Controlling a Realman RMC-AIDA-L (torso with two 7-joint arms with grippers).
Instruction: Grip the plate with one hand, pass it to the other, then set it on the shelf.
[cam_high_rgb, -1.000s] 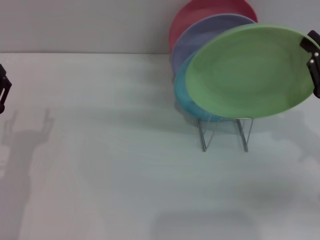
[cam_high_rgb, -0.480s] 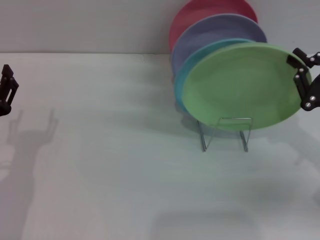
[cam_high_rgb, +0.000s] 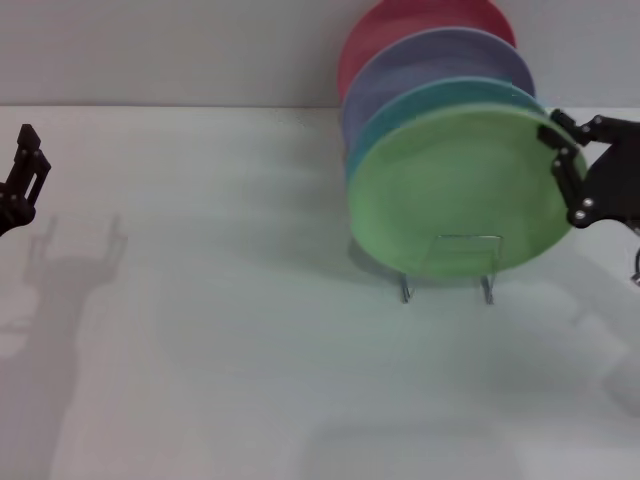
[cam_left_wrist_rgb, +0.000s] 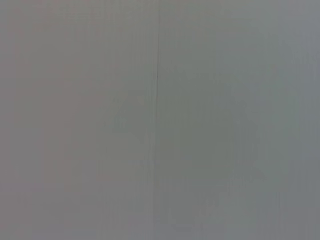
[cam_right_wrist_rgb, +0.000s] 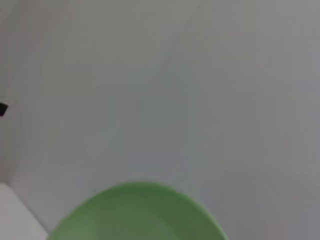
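**Green plate being lowered into the rack, right end effector at its rim**

The light green plate (cam_high_rgb: 455, 195) is held on edge just above its place at the front of the wire shelf (cam_high_rgb: 448, 262), nearly upright and leaning back a little toward the plates behind it. Its broad face is turned toward the robot, and its axis runs from front to back across the bench (cam_high_rgb: 220, 330). Its lower rim is behind the shelf's front wire loop, which shows as a thin rectangle across the bottom of the green face. The shelf's 2 front legs touch the bench just below.

Behind the green plate, 3 more plates stand in the same row, each showing above and to the left of the one in front: a turquoise plate (cam_high_rgb: 400, 110), a lavender plate (cam_high_rgb: 440, 55) and a red plate (cam_high_rgb: 400, 25).

The right end effector (cam_high_rgb: 563, 172) is at the plate's right rim, its black fingers (cam_high_rgb: 580, 205) placed on either side of the edge. They look to be pinching the rim, though the contact itself is hard to make out. In the right wrist view, the top arc of the green plate (cam_right_wrist_rgb: 137, 212) fills the lower middle, with a pale wall behind.

The left end effector (cam_high_rgb: 22, 180) is at the far left edge of the bench, well apart from the shelf, holding nothing. Its fingers are spread. Its shadow lies on the bench beside it.
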